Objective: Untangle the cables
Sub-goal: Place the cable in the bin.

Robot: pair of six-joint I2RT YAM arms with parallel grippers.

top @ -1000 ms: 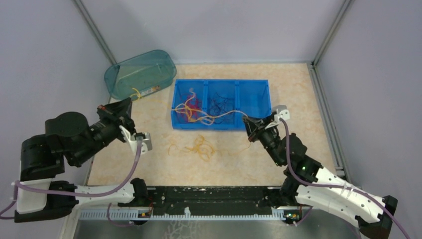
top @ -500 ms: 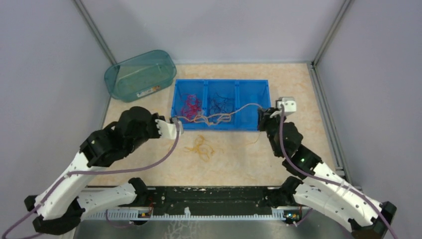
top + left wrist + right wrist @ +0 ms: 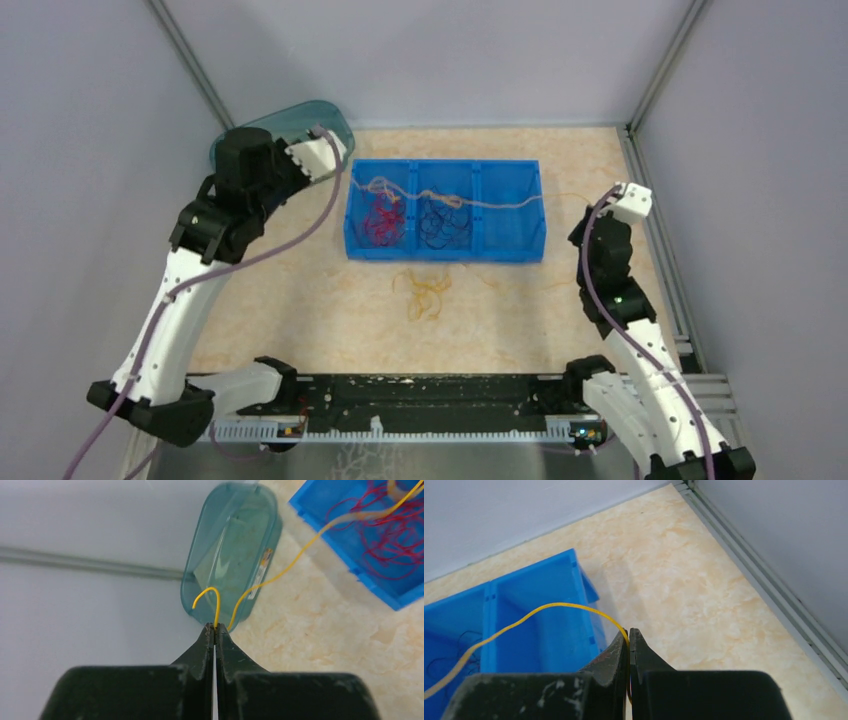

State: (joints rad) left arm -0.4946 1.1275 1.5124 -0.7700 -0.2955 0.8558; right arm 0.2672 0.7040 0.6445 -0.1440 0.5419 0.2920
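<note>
My left claw (image 3: 214, 627) is pinched shut on one end of a yellow cable (image 3: 280, 575), held above the teal tub (image 3: 235, 545) at the far left corner of the bench (image 3: 300, 300). My right claw (image 3: 629, 631) is clamped partway along the same cable, near the right edge. Pulled this wide, the strand spans the blue bin (image 3: 445, 250), clear of the red cables (image 3: 382, 215) and dark cables (image 3: 440, 218) sorted in its left and middle compartments. A loose yellow heap (image 3: 425, 293) lies on the bench just before the bin.
</note>
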